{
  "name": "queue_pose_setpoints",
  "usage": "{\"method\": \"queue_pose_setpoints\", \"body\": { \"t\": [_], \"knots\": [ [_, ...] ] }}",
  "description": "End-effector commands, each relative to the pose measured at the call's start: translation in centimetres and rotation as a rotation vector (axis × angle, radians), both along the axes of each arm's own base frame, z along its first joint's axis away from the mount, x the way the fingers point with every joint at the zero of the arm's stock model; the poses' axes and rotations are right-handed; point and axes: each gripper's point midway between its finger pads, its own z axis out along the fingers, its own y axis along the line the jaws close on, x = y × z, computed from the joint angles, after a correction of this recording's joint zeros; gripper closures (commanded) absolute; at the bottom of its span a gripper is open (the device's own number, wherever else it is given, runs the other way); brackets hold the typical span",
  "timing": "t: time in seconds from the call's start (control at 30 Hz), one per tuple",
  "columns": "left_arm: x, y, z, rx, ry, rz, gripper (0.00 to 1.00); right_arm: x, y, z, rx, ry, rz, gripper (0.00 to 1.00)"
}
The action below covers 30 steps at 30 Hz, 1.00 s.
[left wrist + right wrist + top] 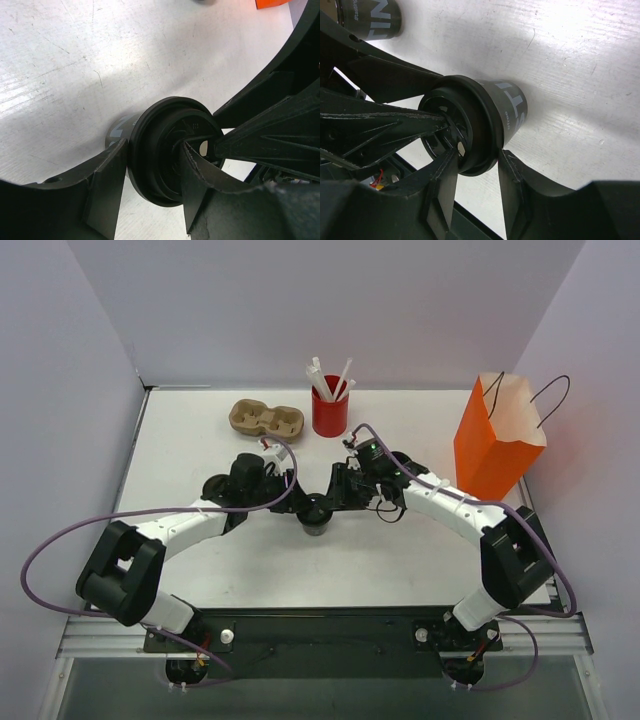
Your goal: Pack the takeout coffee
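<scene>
Both arms bend inward at one coffee cup [316,512], just this side of the red straw cup [329,412]. Around it, left fingers sit half open and right fingers are closing, grip unclear. The second cup [370,20] shows on right wrist and in the top view.

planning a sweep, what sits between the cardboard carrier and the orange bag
The red cup of straws, nearer the carrier than the orange bag, in the top view.

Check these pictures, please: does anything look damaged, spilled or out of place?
Two things. The left gripper and the right gripper both straddle the same coffee cup, crowding its lid. One left finger pad has a ragged, torn edge. No spill shows.
</scene>
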Motion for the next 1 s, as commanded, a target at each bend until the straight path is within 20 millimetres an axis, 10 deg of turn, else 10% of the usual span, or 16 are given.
{"method": "queue_pose_setpoints", "body": {
  "t": [0.0, 0.73, 0.97],
  "knots": [
    [-3.2, 3.5, -6.8, 0.202, 0.167, 0.053, 0.49, -0.5, -0.2, 0.4, 0.01, -0.003, -0.042, 0.65],
    [-3.9, 3.8, -8.4, 0.244, 0.201, 0.078, 0.51, -0.7, -1.0, -0.6, 0.014, 0.008, -0.144, 0.56],
    [-4.1, 4.1, -9.1, 0.263, 0.216, 0.086, 0.51, -0.4, -0.8, -1.0, 0.042, -0.024, -0.143, 0.74]
  ]
}}
